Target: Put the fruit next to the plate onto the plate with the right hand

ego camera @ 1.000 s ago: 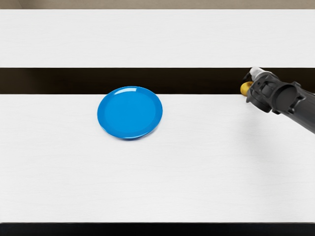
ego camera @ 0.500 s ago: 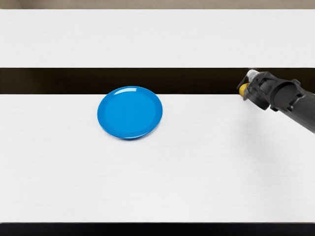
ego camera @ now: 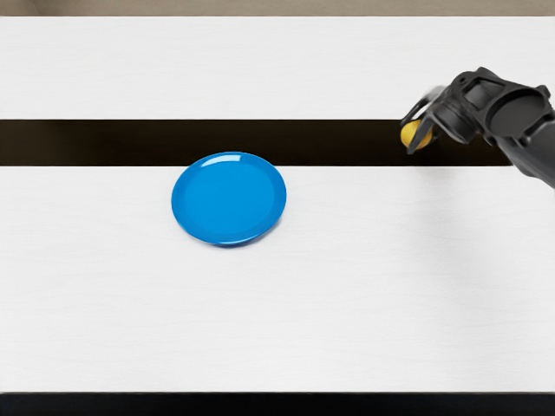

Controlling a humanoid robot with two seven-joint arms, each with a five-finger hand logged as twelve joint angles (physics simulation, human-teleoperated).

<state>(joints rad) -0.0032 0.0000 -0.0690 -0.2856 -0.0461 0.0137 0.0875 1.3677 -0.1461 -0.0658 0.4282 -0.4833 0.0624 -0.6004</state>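
A round blue plate lies flat on the near white table, left of centre. My right hand comes in from the right edge, raised over the dark gap at the table's far edge. Its dark fingers are curled around a small yellow fruit, of which most shows at the hand's left side. The fruit is held in the air, well to the right of the plate. The left arm does not show.
A dark gap runs across the picture between the near table and a second white surface behind it. The black forearm slants in from the upper right.
The right hand has lifted off the table with the yellow fruit and moved up and a little left, toward the plate's side. The plate has not moved.
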